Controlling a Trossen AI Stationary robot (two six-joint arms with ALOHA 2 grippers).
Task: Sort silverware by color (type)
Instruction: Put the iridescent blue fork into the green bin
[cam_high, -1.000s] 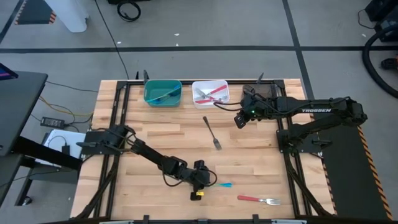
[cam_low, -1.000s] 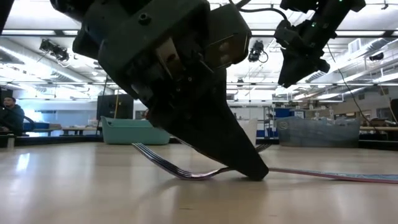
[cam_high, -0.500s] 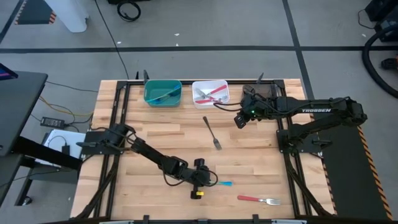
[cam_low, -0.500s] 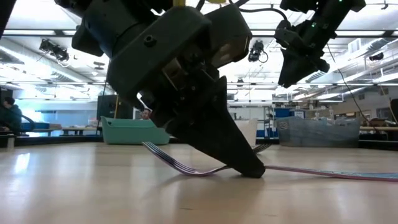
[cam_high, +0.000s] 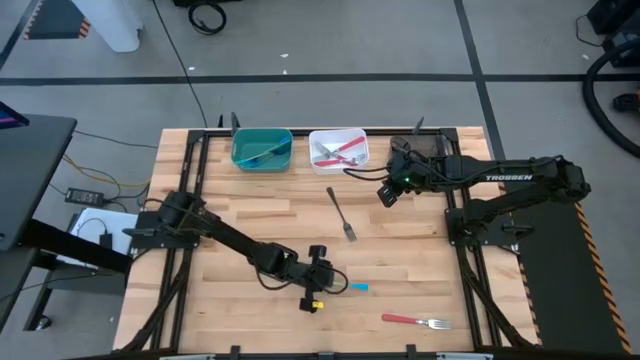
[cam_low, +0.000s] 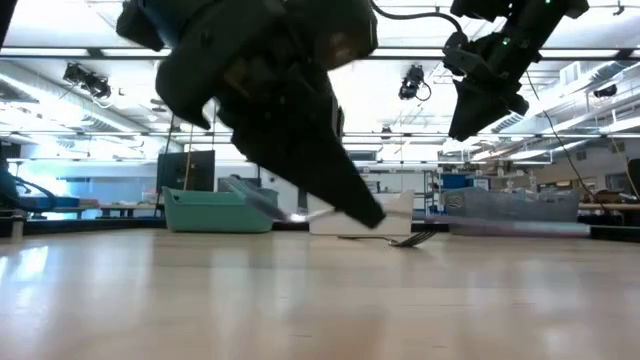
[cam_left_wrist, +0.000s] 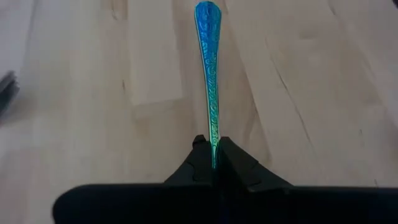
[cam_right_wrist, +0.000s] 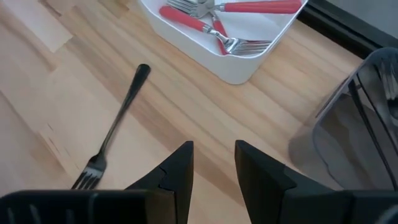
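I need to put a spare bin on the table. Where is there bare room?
Bare wood lies between the teal bin and the left gripper. It is crowded by the white bin, dark fork and right gripper.

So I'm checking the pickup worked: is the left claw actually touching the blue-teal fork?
Touching. The left wrist view shows the left claw shut on the blue-teal fork, its handle pinched between the two fingertips with no gap.

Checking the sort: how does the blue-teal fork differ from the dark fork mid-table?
The blue-teal fork is iridescent; the dark fork is grey-black. The blue-teal fork is clamped in the left tool, off the wood; the dark fork lies free on the table. Both are slim and unsorted.
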